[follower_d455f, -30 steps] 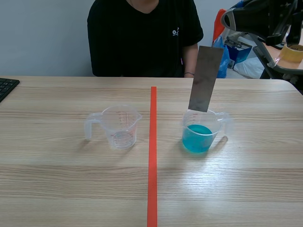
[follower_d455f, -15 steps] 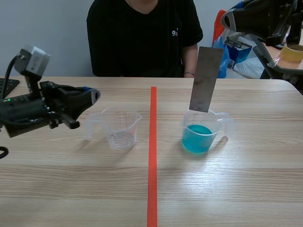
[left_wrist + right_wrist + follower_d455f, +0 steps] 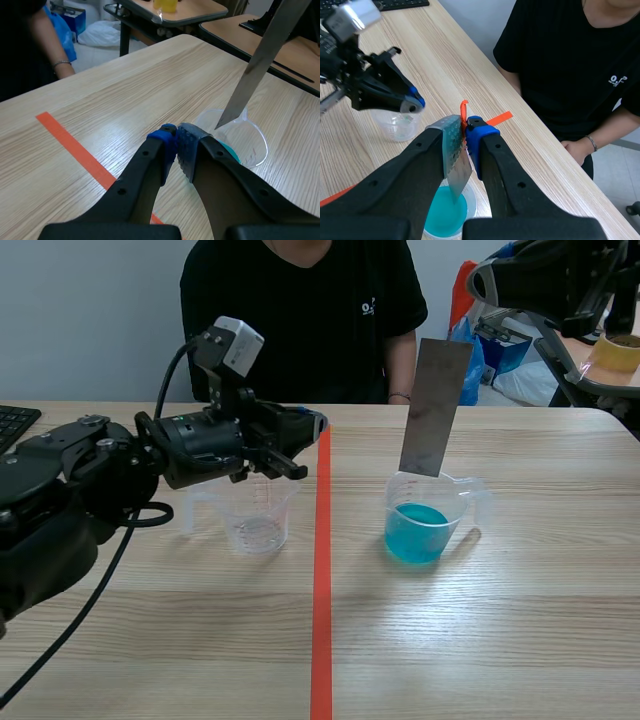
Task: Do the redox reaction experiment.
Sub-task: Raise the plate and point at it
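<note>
Gripping the plate (image 3: 436, 400) by a thin orange-red strip in the right gripper (image 3: 463, 131), pads clamped on the strip above it. Holding it nearly upright, leaning a little, with the lower end at the mouth of the blue cup (image 3: 428, 518), by the far rim. Seemingly above the liquid rather than in it; cannot tell for certain from the right wrist view whether the tip touches the blue. Standing well apart from it, across the tape line (image 3: 322, 570), an empty cup (image 3: 256, 512). Hovering over and partly in front of that empty cup, the left gripper (image 3: 314, 424), pinched together on nothing and pointing toward the line and the plate. Seated beyond the far edge of the table (image 3: 520, 640), a person (image 3: 300, 320) in black.

Judged as the dipping step: plate brought over the solution but probably not yet lowered in. Next, the left gripper on across the line toward the plate, with the right arm kept nearly still. Calls for care to stay off the rim, so as not to tip or push a cup that looks light.
</note>
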